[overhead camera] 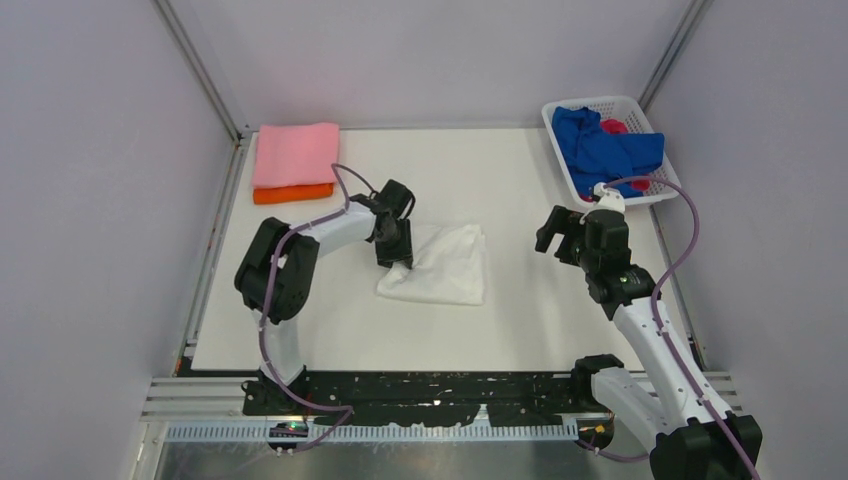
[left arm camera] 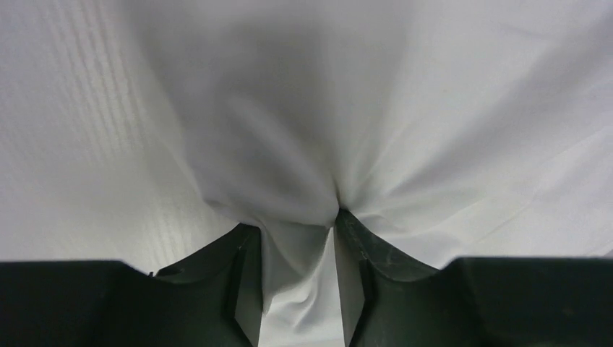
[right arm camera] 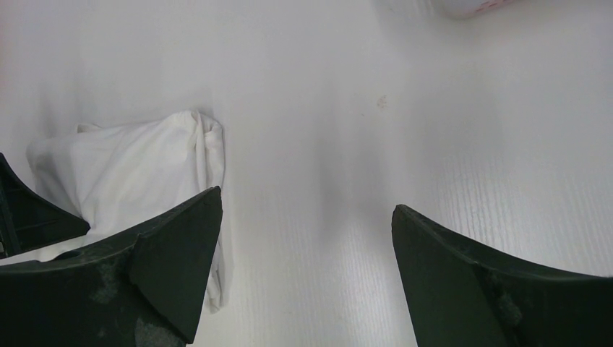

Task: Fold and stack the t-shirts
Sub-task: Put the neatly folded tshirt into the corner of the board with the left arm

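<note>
**Top external.** Stack in the far left corner: pink t-shirt (overhead camera: 296, 153), folded, lying on a folded orange t-shirt (overhead camera: 293, 193). Two items done. White t-shirt (overhead camera: 445, 265) lies mid-table, partly folded and in work, with the left gripper (overhead camera: 396, 258) at its left edge. Right gripper (overhead camera: 556, 236) is well apart from it, over bare table (overhead camera: 500, 180). Lattice basket (overhead camera: 600, 103) at far right holds a crumpled blue t-shirt (overhead camera: 605, 148) over a red t-shirt (overhead camera: 614, 126). Both are left to fold, and the red one is mostly hidden.

**Left wrist.** Jaws pinch a gathered fold of white cloth. The shirt's outline is cut off.

**Right wrist.** Jaws are spread wide with nothing between them. The white t-shirt's bunched edge shows at left. No chest print is visible in any view.
</note>
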`<state>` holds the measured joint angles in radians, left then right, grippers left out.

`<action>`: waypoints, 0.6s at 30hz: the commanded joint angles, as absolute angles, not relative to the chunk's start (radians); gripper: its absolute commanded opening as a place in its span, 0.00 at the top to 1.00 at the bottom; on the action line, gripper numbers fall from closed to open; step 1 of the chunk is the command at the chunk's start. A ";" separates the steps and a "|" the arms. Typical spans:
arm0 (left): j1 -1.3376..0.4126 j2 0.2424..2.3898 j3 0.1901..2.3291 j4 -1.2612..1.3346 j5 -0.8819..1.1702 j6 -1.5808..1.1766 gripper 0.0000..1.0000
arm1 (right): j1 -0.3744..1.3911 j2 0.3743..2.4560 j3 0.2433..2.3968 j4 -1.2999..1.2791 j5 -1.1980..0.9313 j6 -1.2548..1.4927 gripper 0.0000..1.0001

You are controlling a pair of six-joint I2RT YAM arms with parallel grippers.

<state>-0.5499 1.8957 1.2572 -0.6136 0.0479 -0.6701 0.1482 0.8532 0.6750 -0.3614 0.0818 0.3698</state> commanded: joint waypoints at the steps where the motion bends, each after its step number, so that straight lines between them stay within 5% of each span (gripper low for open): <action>1: -0.577 2.015 1.273 -0.678 0.010 -0.708 0.69 | 0.142 0.841 0.678 -0.341 0.115 0.352 0.05; 4: -0.578 2.035 1.315 -0.716 -0.033 -0.707 0.98 | 0.142 0.839 0.676 -0.339 0.124 0.350 0.05; 5: -0.578 2.037 1.337 -0.737 -0.055 -0.703 1.00 | 0.141 0.838 0.672 -0.336 0.126 0.350 0.05; 18: -0.571 2.014 1.716 -0.955 -0.527 -0.485 1.00 | 0.141 0.839 0.665 -0.304 0.140 0.338 0.05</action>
<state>-0.5819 2.0052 1.5955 -0.8932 -0.2829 -0.5911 0.1463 0.8528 0.6674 -0.3592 0.1085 0.3550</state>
